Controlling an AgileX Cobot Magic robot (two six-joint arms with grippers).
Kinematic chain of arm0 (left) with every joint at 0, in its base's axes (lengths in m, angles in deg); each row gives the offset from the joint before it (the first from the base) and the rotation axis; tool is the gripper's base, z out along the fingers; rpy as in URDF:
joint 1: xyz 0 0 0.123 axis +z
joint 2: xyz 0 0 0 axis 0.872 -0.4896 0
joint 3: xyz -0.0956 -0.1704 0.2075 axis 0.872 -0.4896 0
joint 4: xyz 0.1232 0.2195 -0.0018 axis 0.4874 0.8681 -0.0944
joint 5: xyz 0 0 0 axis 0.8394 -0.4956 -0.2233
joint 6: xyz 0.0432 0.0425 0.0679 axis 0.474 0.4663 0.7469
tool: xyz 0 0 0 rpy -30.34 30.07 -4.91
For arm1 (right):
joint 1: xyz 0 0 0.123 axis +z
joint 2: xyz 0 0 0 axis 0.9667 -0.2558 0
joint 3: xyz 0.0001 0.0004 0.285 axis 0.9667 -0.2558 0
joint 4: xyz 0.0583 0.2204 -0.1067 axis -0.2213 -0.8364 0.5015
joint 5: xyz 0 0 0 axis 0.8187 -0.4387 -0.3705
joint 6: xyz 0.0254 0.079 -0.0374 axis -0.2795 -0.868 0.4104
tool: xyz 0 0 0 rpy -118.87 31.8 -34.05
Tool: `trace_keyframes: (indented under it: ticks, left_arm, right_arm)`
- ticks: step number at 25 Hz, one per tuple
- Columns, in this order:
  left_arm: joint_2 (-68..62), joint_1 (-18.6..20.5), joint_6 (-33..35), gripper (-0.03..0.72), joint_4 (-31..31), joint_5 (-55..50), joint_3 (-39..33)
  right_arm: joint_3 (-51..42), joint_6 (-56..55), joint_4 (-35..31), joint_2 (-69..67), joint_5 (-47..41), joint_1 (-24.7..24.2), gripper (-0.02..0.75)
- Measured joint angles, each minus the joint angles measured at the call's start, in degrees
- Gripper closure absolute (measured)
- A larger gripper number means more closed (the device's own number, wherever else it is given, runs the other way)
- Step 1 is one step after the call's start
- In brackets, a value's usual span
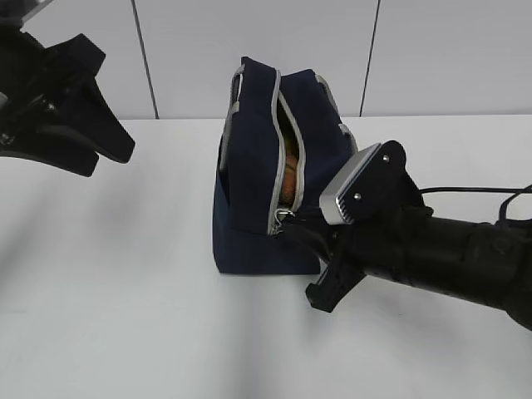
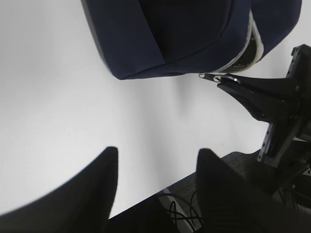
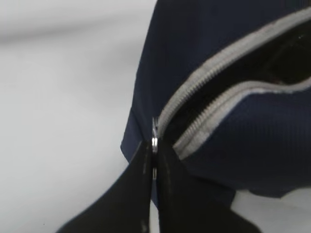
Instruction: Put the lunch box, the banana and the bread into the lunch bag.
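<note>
Right hand (image 3: pixel 154 160) — shut on ring pull (image 3: pixel 154 141) at zipper's low end; lunch bag (image 1: pixel 249 199) just ahead, zipper (image 1: pixel 278 150) running up and away. Left hand (image 2: pixel 155 179) — half open, empty, well apart.

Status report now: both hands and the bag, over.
Right hand shut on zipper ring. Left hand open, empty, away from bag. Bag upright, zipper open, something orange-brown inside. Nothing in the way.

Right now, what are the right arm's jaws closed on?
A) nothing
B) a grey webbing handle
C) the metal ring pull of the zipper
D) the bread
C: in the right wrist view the jaws pinch the metal ring pull at the low end of the lunch bag zipper.
</note>
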Motion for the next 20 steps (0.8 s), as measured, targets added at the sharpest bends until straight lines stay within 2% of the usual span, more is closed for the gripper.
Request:
trace_keyframes:
  ticks: [4, 9, 12, 20]
  left_arm:
    - [0.0, 0.0, 0.0, 0.318, 0.0, 0.0, 0.0]
    - [0.0, 0.0, 0.7, 0.318, 0.0, 1.1, 0.0]
    - [0.0, 0.0, 1.5, 0.318, 0.0, 2.4, 0.0]
    - [0.0, 0.0, 2.1, 0.318, 0.0, 3.5, 0.0]
  right_arm:
    - [2.4, -1.6, 5.5, 0.0, 1.1, -0.3, 0.754]
    - [4.8, -5.2, 7.3, 0.6, 0.8, -0.3, 0.754]
    - [6.0, -6.5, 9.3, 2.6, -2.5, -0.3, 0.754]
    - [12.0, -18.0, 23.3, 4.2, -7.1, -0.3, 0.754]
